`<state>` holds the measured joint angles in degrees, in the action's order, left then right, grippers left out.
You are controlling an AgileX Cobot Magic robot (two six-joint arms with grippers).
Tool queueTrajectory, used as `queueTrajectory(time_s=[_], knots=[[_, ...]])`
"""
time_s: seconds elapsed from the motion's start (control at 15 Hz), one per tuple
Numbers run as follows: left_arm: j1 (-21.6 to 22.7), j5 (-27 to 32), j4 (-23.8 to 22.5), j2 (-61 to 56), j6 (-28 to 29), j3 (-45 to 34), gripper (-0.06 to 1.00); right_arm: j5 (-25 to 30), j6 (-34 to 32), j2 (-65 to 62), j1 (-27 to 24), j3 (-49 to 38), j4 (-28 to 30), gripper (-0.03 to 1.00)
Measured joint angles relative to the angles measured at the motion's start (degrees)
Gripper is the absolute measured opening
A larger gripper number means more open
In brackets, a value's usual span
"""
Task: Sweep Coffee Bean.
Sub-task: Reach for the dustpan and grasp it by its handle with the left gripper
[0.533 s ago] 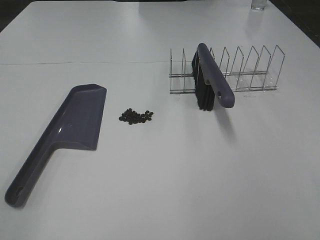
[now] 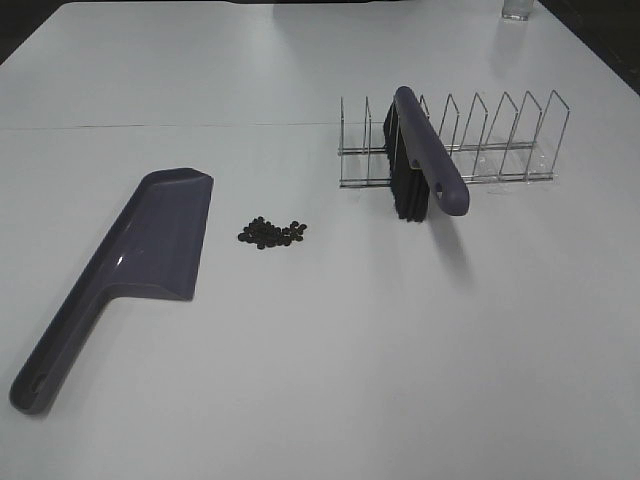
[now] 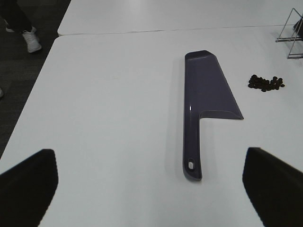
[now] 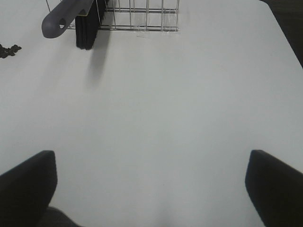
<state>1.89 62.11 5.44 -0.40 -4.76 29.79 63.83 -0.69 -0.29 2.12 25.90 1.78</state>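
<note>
A small heap of dark coffee beans [image 2: 272,233] lies on the white table just right of the purple dustpan [image 2: 140,260], which lies flat with its handle toward the near left corner. The purple brush [image 2: 425,160] with black bristles stands in a wire rack [image 2: 500,140] at the right. Neither arm shows in the high view. In the left wrist view the left gripper [image 3: 151,189] is open, wide apart, short of the dustpan [image 3: 203,99] handle, with the beans [image 3: 266,83] beyond. The right gripper [image 4: 151,189] is open over bare table, the brush [image 4: 71,16] ahead of it.
A clear glass [image 2: 518,10] stands at the far right edge of the table. A seam [image 2: 170,126] between two tabletops runs across the back. In the left wrist view the table's left edge [image 3: 33,99] borders dark floor with a person's shoe [image 3: 32,41].
</note>
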Motion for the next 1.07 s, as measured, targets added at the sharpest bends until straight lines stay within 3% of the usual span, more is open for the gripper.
queueTrajectory(time_s=[1.07], knots=[[0.0, 0.0, 0.0, 0.0, 0.0, 0.0, 0.99, 0.0, 0.0, 0.0, 0.0, 0.0, 0.0, 0.98]])
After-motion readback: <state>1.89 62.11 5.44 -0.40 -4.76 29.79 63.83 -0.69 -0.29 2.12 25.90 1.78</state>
